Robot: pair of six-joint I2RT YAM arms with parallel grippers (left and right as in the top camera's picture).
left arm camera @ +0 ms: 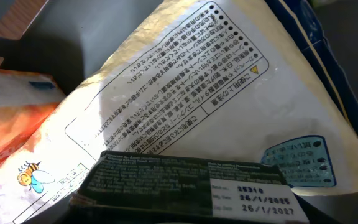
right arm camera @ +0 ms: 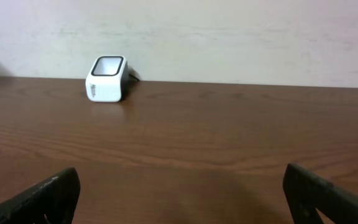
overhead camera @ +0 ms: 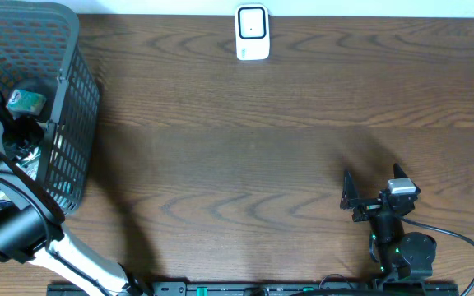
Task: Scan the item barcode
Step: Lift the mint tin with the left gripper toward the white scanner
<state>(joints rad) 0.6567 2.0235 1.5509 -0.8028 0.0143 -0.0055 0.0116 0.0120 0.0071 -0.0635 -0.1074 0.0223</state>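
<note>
Dark wood-grain bench (overhead camera: pixel 262 148) fills the overhead view. A white scanner (overhead camera: pixel 252 33) stands at 12 o'clock, and a grey mesh basket (overhead camera: pixel 72 99) sits at 10 o'clock. The left arm (overhead camera: pixel 23 222) reaches into that basket. Its end effector's fingers show in neither view, so I cannot tell whether they are apart or clamped on anything.

The left wrist camera looks closely at a white packet (left arm camera: pixel 229 106) printed with small text, which lies in the basket. A dark green box with a white date label (left arm camera: pixel 191 186) sits at its 6 o'clock, and an orange packet (left arm camera: pixel 5 118) lies just beside it at 9 o'clock. No barcode is visible on this face.

The right end effector (right arm camera: pixel 179 198) rests at 5 o'clock with its fingers wide apart and nothing between them, facing the scanner.

The step in hand looks like picking the dark green box. It would be best to grip one free edge, away from any printed code, taking only the dark green box and not the packets beside it. The lift should go straight up past the basket wall, after which the barcode can be found and turned toward the scanner window.
</note>
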